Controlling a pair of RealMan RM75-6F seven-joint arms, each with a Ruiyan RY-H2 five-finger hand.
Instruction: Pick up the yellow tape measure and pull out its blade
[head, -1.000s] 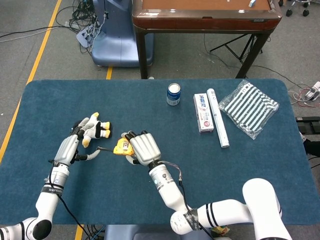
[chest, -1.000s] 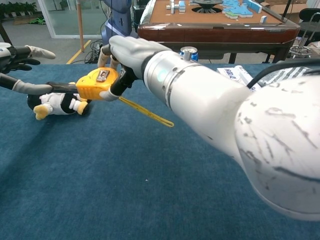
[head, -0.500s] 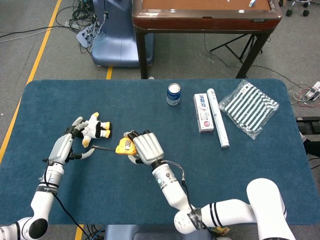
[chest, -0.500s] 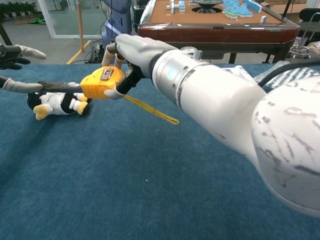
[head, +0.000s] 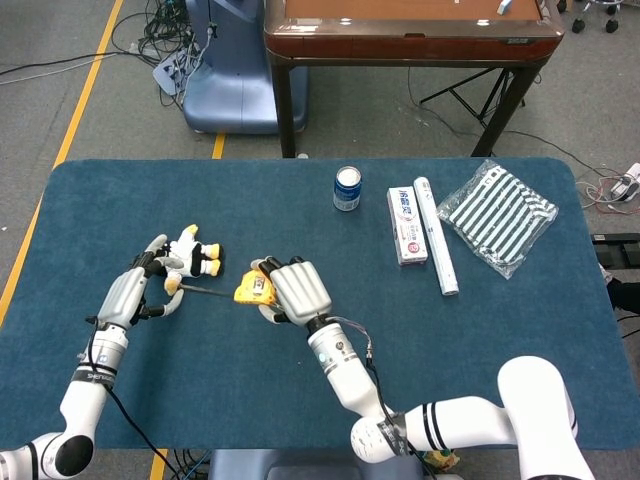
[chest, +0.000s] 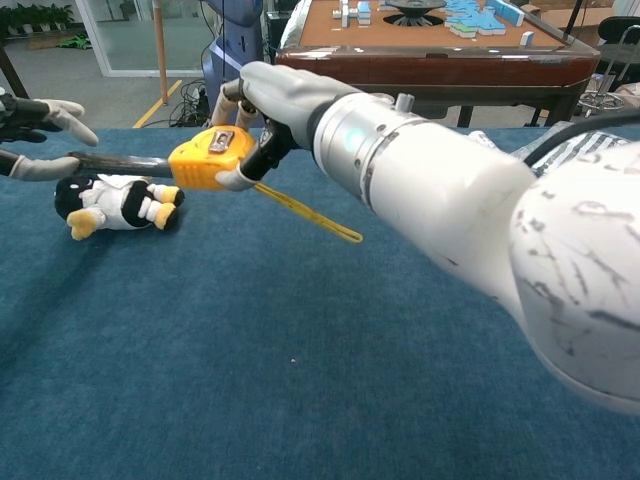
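My right hand (head: 296, 289) (chest: 283, 98) grips the yellow tape measure (head: 254, 291) (chest: 211, 158) and holds it a little above the blue table. A dark stretch of blade (head: 205, 292) (chest: 118, 163) runs left out of the case. My left hand (head: 134, 293) (chest: 32, 140) is open, with the blade's end by its thumb. The tape's yellow wrist strap (chest: 308, 213) hangs down to the right of the case. The left hand is partly cut off at the edge of the chest view.
A black-and-white plush toy (head: 191, 258) (chest: 116, 203) lies just behind the blade. Further back right are a can (head: 347, 188), a toothpaste box (head: 406, 225), a white tube (head: 436, 248) and a striped bag (head: 501, 215). A brown table (head: 410, 35) stands beyond.
The two hands have moved apart, the left one leftward and the right one slightly rightward with the case. More blade shows between them.
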